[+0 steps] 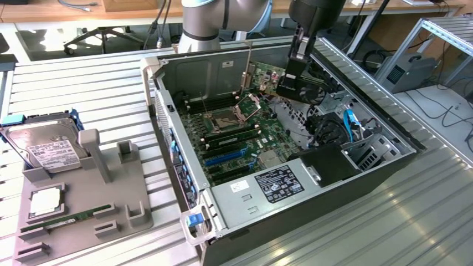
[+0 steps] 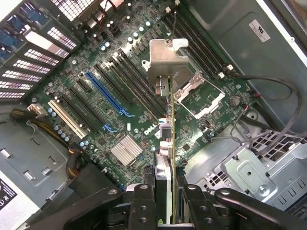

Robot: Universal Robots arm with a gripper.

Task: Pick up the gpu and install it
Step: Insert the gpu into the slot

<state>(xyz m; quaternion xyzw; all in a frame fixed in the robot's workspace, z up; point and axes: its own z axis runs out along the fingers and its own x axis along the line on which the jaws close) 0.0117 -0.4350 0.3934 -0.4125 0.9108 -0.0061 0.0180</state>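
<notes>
Hand grips the gpu above the motherboard.

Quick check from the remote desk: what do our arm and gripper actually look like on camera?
The arm is a thick round tube in matt silver-grey, with a darker band near a joint; its last section is black. The gripper is glossy black, with two blocky fingers dotted with round screw holes and curved black links spreading out on either side.
</notes>
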